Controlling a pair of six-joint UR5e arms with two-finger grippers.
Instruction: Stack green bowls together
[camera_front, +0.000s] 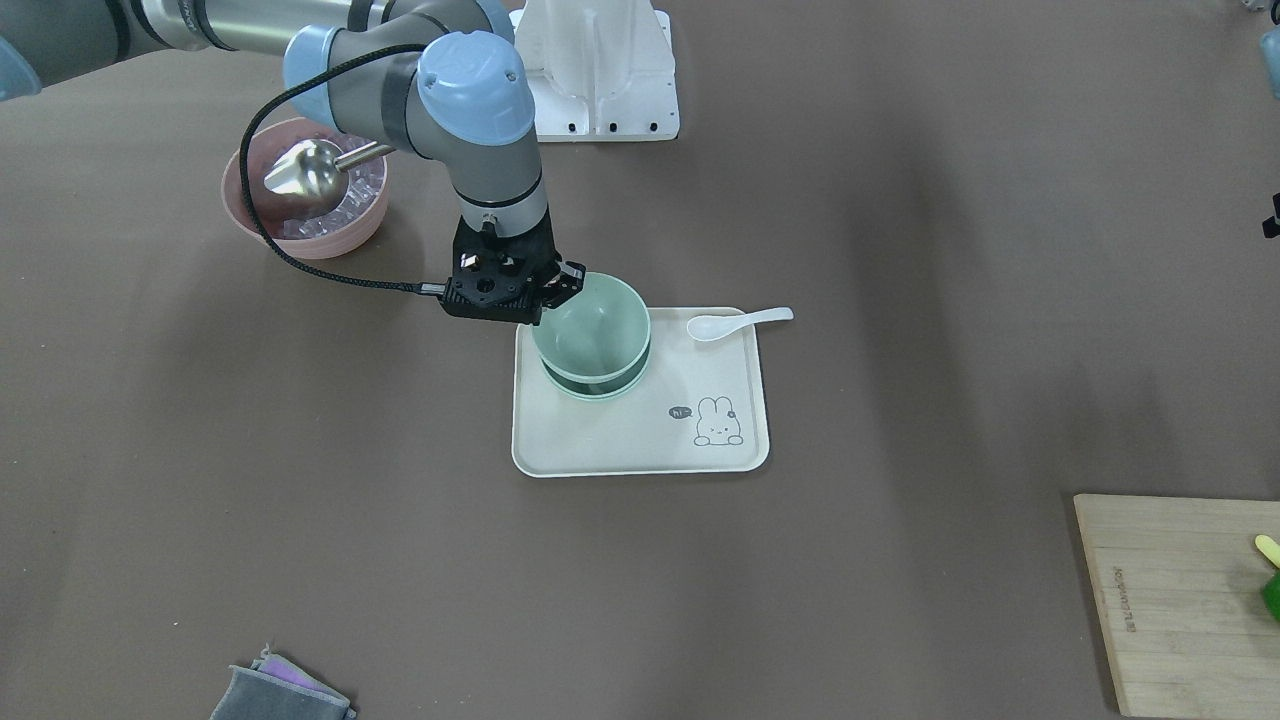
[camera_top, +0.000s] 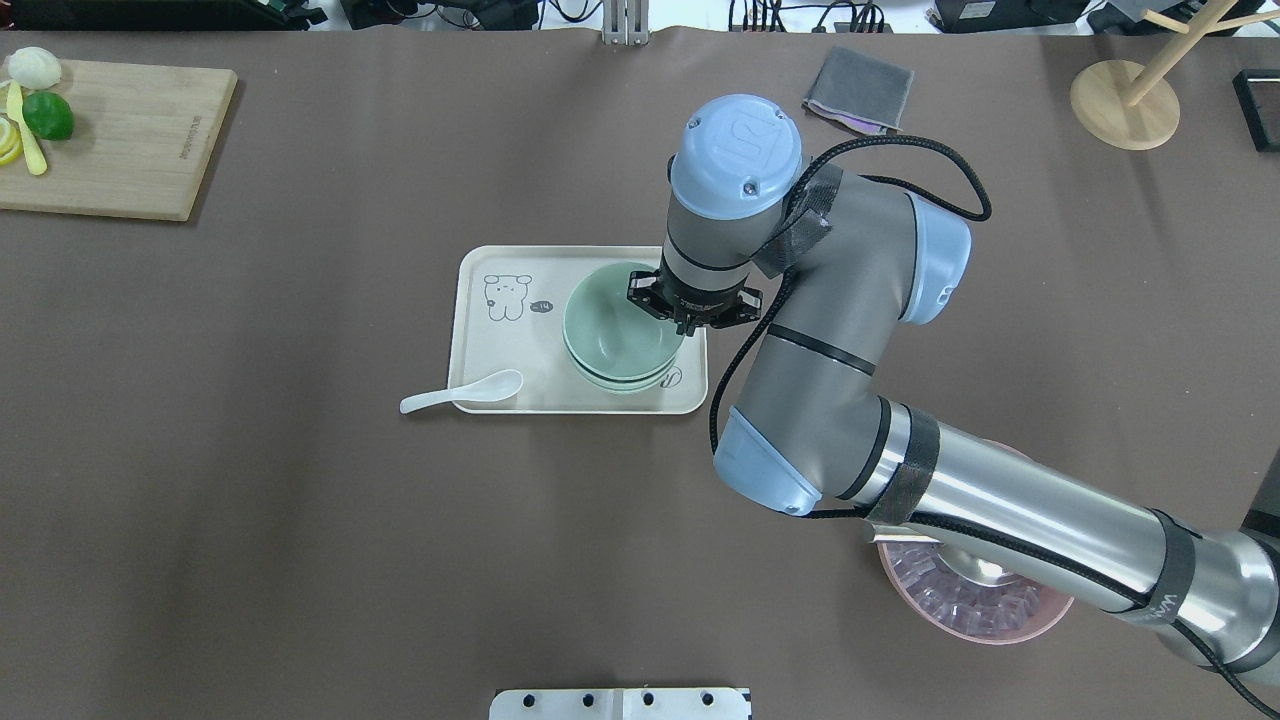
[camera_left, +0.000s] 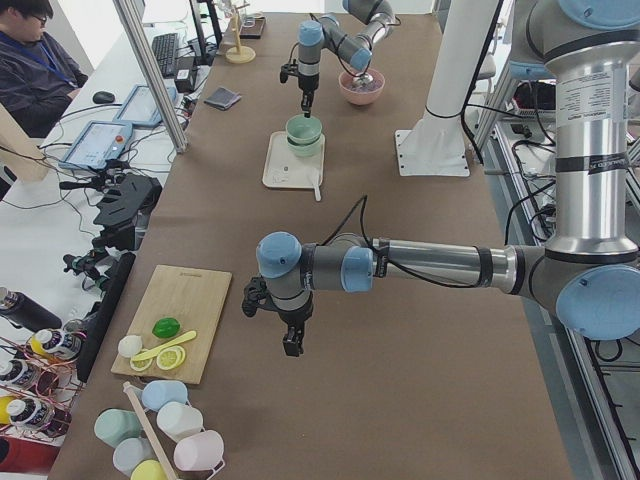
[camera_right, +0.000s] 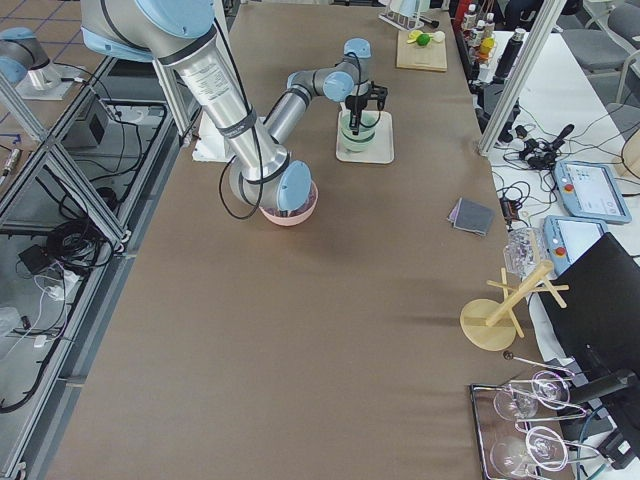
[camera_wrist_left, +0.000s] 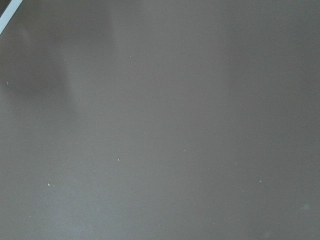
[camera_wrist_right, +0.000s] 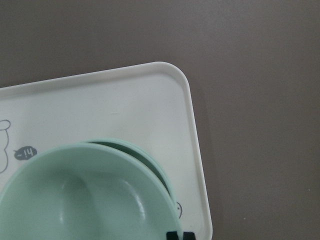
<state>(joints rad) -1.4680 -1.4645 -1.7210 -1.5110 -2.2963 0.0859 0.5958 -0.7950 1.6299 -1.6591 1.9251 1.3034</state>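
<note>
Now: the right gripper (camera_front: 548, 300) is gripping the top green bowl (camera_front: 592, 318), its jaws narrowed onto the rim on the robot's right side. That bowl is sitting mouth-up over the lower green bowl (camera_front: 597, 389), which is resting on the cream tray (camera_front: 640, 445). Only the lower bowl's rim is showing beneath it, and I cannot tell whether it is fully seated. A white spoon (camera_front: 738, 321) is lying across the tray's edge, just beside the stack. A pink bowl (camera_front: 335, 235) holding a metal scoop (camera_front: 305, 175) is standing well apart, under the right arm. The left gripper (camera_left: 291, 341) is hanging over bare brown table near the wooden cutting board (camera_left: 172, 318), far from the tray. It is showing only in the side view, with its jaws standing wide open.
</note>
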